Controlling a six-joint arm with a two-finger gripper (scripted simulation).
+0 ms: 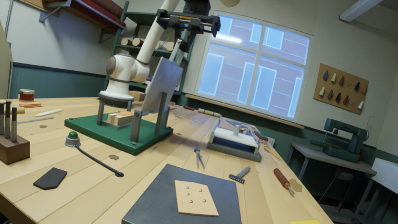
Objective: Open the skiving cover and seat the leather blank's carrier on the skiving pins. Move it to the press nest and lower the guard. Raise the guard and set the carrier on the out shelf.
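On the green base plate [118, 132] at the left of the bench stands the press, with its grey guard panel [163, 85] tilted up on two posts and a tan wooden block [120, 118] in the nest beneath it. The guard's pale handle [175, 50] rises from its top edge. To the right sits the skiving station [235, 140], a low box with a white cover and an upright knob [236, 130]. A tan leather blank [195, 198] lies on the dark mat [183, 197] at the near edge. My gripper [180, 46] is high above the press and grips the guard's handle.
The arm's white base [119, 79] stands behind the press. A green button [73, 138] with a cable, a dark tag [50, 178], dividers [199, 157], a small toothed tool and an awl [283, 181] lie about the bench. A block of punches [11, 139] stands at the left edge.
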